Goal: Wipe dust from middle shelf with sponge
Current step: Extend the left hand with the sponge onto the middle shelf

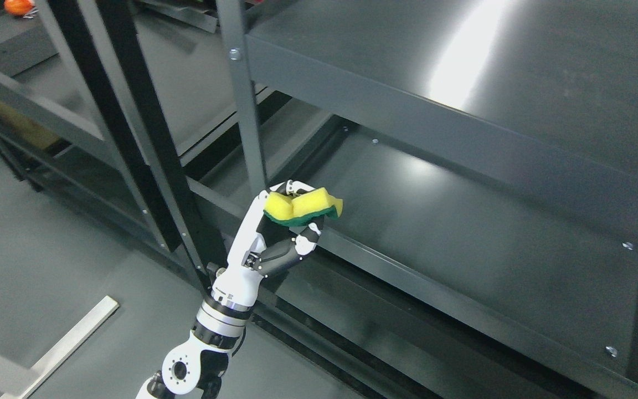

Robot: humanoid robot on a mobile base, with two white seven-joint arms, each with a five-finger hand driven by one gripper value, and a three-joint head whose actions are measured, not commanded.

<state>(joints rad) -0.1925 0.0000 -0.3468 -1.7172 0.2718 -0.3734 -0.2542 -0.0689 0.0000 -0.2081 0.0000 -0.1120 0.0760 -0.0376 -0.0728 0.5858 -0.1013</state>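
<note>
I see my left hand (274, 233) clenched around the yellow-green sponge (302, 208), raised at the middle shelf (463, 238) front edge, seemingly just above it; shelf stretches right of it

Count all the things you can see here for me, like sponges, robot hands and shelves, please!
Sponges: 1, the yellow and green sponge, held in the left hand
Robot hands: 1
Shelf boards on the near rack: 3, the top shelf, the middle shelf and the bottom shelf
Orange things: 1, an orange object far back at the upper left
Total: 6
</note>
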